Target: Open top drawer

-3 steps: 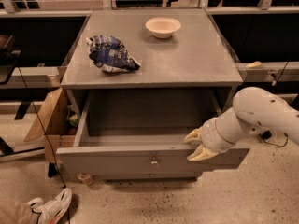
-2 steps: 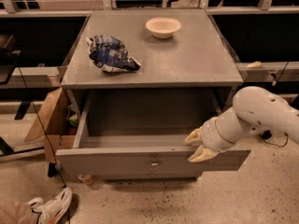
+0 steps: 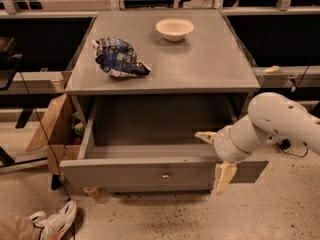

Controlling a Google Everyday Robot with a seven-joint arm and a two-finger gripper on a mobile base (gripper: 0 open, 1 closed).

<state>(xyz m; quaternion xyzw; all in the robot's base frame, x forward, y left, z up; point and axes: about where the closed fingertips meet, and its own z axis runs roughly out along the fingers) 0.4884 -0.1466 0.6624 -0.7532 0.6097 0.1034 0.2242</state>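
The top drawer (image 3: 125, 174) of the grey cabinet stands pulled well out, its deep plain grey inside showing. A small round metal knob (image 3: 164, 174) sits at the centre of its front panel. My gripper (image 3: 215, 156) is at the right end of the front panel. It is open, with one cream finger (image 3: 205, 135) over the drawer's inside and the other hanging down in front of the panel. It holds nothing. The white arm reaches in from the right.
A crumpled blue bag (image 3: 119, 58) and a white bowl (image 3: 174, 28) lie on the cabinet top (image 3: 215, 59). A cardboard box (image 3: 50, 129) leans at the cabinet's left. A shoe (image 3: 55, 221) lies on the floor at front left. Railings run behind.
The gripper's fingers have spread wider apart at the drawer's front panel. The drawer has stayed where it was.
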